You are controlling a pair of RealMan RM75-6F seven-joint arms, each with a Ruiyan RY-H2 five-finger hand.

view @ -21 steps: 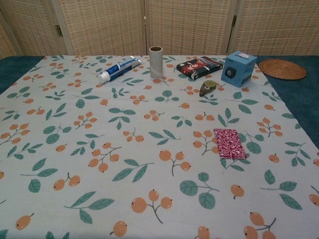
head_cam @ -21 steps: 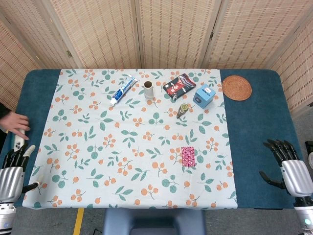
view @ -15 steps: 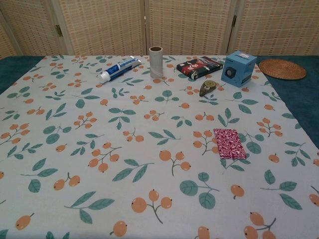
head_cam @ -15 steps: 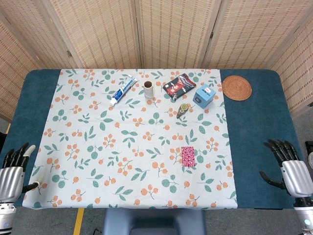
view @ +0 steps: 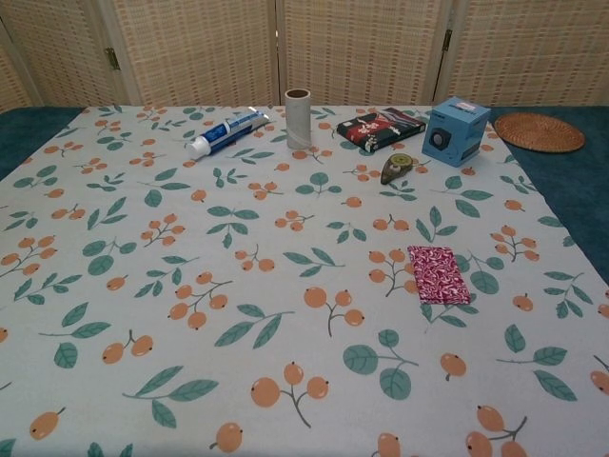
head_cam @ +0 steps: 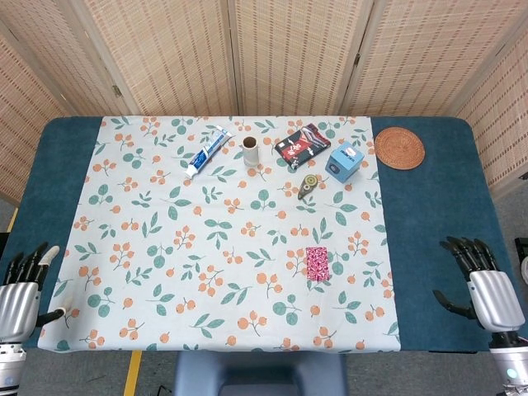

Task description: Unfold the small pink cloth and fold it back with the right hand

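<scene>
Pink cloth (head_cam: 317,263) lies folded on the surface (head_cam: 421,247), untouched; unfolding has not begun. Right hand (head_cam: 478,285), fingers apart and empty, must reach leftward to its edge.

- Setting: staged robot test area, lab-like, dressed with household items.
- Surface (head_cam: 429,247) covered in dark blue fabric, with a floral tablecloth (head_cam: 165,247) printed with orange berries and green leaves laid over it.
- Backdrop: woven bamboo folding screens (head_cam: 289,49) closing off the far side and both flanks; hinges visible in chest view.
- Household props lined along the far edge: toothpaste tube (head_cam: 207,152), cardboard roll core (head_cam: 250,151), blue box (head_cam: 345,161), round woven coaster (head_cam: 400,148).
- Yellow floor tape (head_cam: 133,373) below the near edge.
</scene>
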